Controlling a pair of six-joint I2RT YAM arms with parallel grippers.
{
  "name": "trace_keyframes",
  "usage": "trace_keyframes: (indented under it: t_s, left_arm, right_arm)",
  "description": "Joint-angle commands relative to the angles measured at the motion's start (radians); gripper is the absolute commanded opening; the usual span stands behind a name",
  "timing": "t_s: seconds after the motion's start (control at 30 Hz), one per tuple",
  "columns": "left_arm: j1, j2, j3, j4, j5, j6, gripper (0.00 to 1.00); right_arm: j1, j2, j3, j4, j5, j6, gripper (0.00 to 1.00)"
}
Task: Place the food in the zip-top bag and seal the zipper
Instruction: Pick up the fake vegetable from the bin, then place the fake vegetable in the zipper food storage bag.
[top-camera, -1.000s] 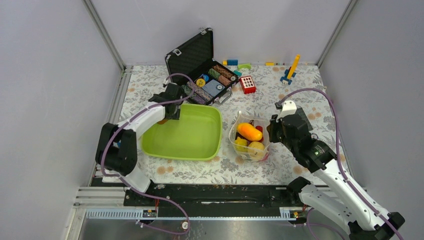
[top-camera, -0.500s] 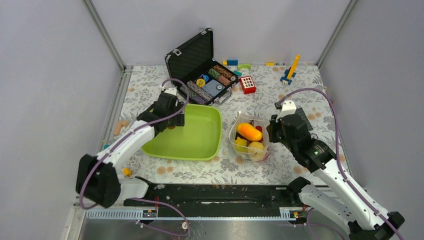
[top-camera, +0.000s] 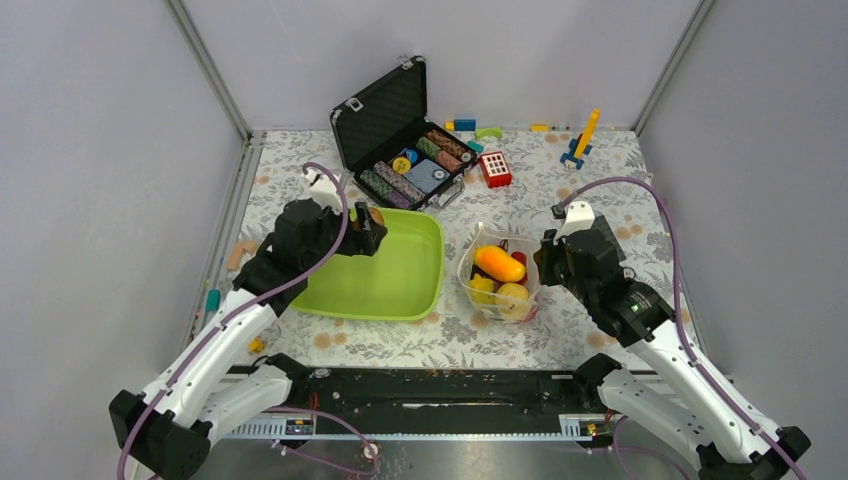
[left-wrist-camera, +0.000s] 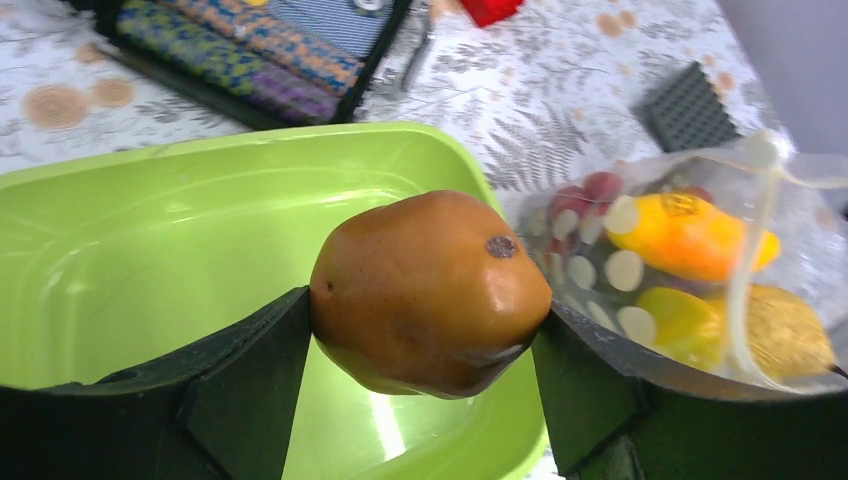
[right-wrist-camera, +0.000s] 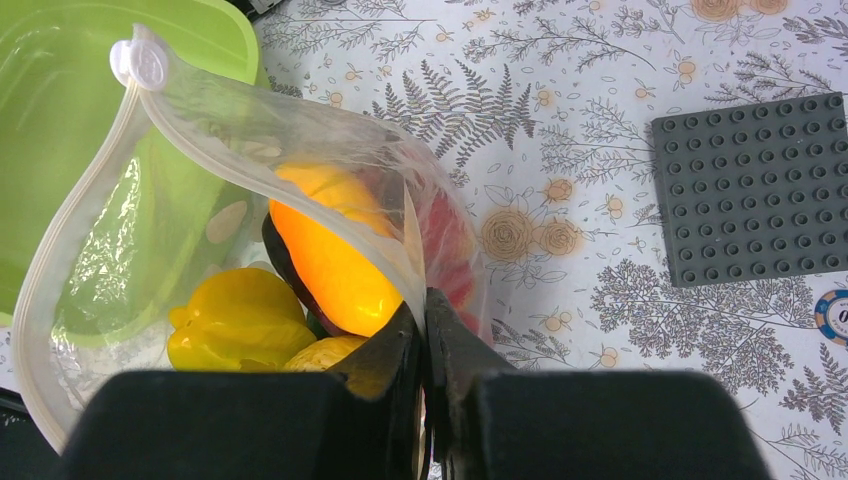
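My left gripper (left-wrist-camera: 425, 345) is shut on a brown-orange toy fruit (left-wrist-camera: 430, 290), held in the air over the lime-green tray (left-wrist-camera: 150, 240); from above the gripper (top-camera: 368, 228) hangs over the tray's far left part. The dotted zip-top bag (top-camera: 497, 272) stands open to the right of the tray, with orange, yellow and red food (right-wrist-camera: 325, 255) inside. My right gripper (right-wrist-camera: 425, 310) is shut on the bag's right-hand rim, holding the mouth up. The pale zipper strip (right-wrist-camera: 70, 235) loops round the open mouth, its slider (right-wrist-camera: 140, 62) at the far corner.
An open black case of poker chips (top-camera: 408, 150) stands behind the tray. A red block (top-camera: 495, 168), small coloured blocks (top-camera: 470, 127) and a blue-and-yellow piece (top-camera: 580, 140) lie at the back. A grey studded plate (right-wrist-camera: 755, 185) lies right of the bag.
The left arm has swung out from the tray's far left rim and lifted, now carrying the brown-orange fruit over the tray, turned toward the bag. The right arm and bag have not moved.
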Motion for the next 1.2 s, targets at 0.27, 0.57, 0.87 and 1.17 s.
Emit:
trace_keyframes:
  t_s: [0.27,0.57,0.87,1.17]
  left_arm:
    - [-0.245,0.032,0.076,0.090,0.222,0.088,0.00]
    - [-0.327,0.111,0.117,0.243,0.354,0.084,0.00]
    - [-0.373,0.273,0.182,0.486,0.424,-0.028,0.00]
    - [-0.469,0.439,0.335,0.429,0.454,0.006,0.02]
  right_arm:
    - [-0.003,-0.013,0.014,0.011,-0.028,-0.007,0.09]
    - [-0.004,-0.022,0.008,0.014,-0.036,-0.007,0.09]
    - [-0.004,-0.026,0.000,0.019,-0.061,-0.001,0.09]
    - [-0.004,-0.018,0.002,0.021,-0.069,-0.001,0.09]
